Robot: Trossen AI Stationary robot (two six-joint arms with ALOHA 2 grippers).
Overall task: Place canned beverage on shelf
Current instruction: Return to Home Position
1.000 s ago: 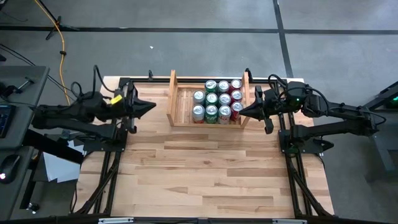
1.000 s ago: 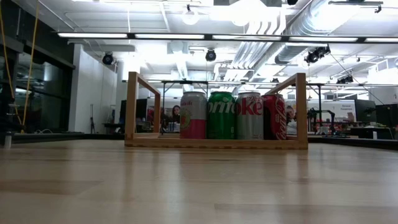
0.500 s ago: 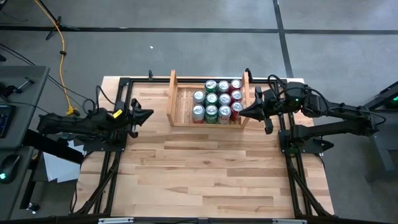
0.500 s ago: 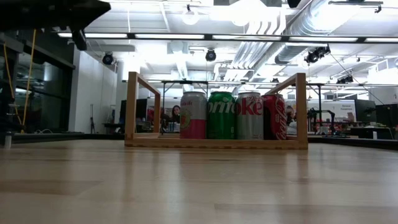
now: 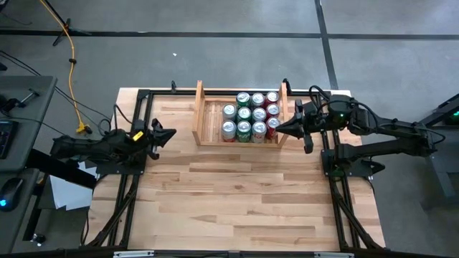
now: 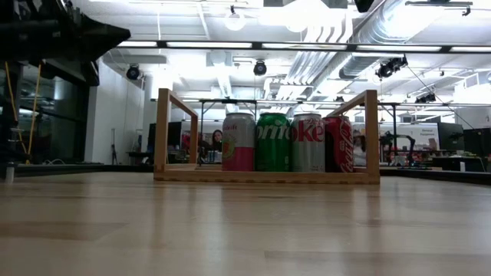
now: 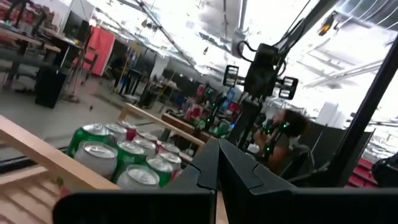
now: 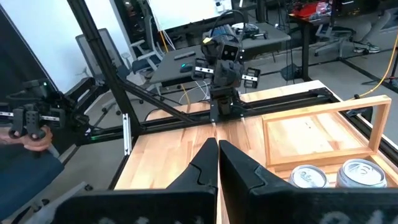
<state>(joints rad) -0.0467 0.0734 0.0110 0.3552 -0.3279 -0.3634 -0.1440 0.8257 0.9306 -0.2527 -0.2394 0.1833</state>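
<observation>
The shelf [image 5: 199, 115] sits between clenched left hand [image 5: 172, 133] and nearer clenched right hand [image 5: 279, 129].

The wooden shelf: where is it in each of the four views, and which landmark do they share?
High view: the shelf is top centre, cans filling its right part.
Low view: centre, four cans across its front.
Left wrist view: its near rail crosses before the cans.
Right wrist view: its frame stands beyond two can tops.
Shared landmark: the cans standing inside it.
</observation>
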